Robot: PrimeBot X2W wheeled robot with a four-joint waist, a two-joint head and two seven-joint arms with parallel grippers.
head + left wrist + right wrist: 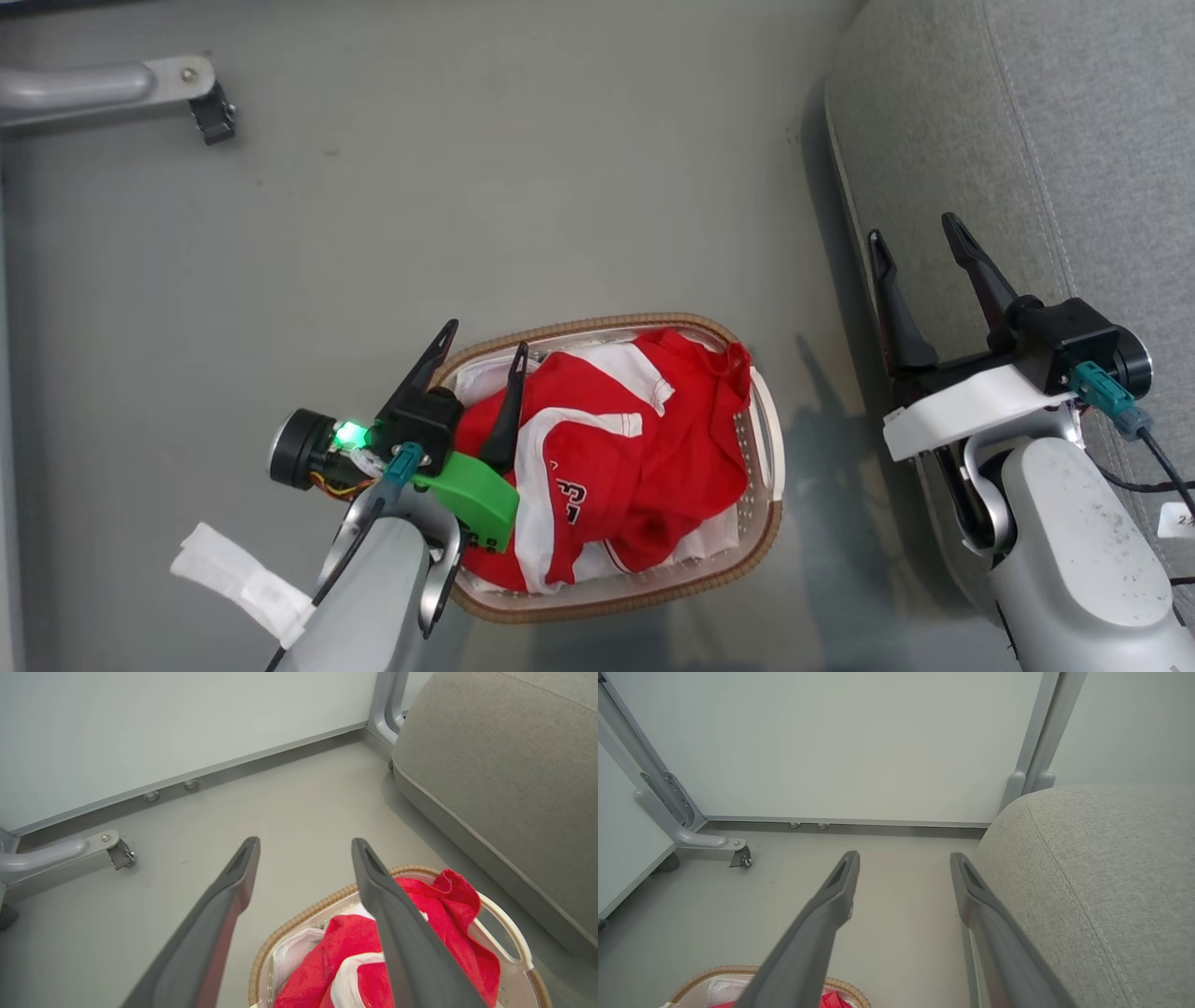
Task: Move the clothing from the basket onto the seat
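Over the left end of the basket [770, 523] I hold the left gripper [488, 334], fingers spread and empty. The clothing [635, 439] is heaped inside, just to its right and below. Farther off, the right gripper [910, 226], likewise spread, hangs at the edge of the seat [1027, 112].

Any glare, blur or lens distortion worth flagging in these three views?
Head view: soft even light, sharp; dim reflections on the glossy floor beside the basket, a green light glowing behind the left hand. Left wrist view: near fingers look soft. Right wrist view: wall posts lean apart, wide-angle look.
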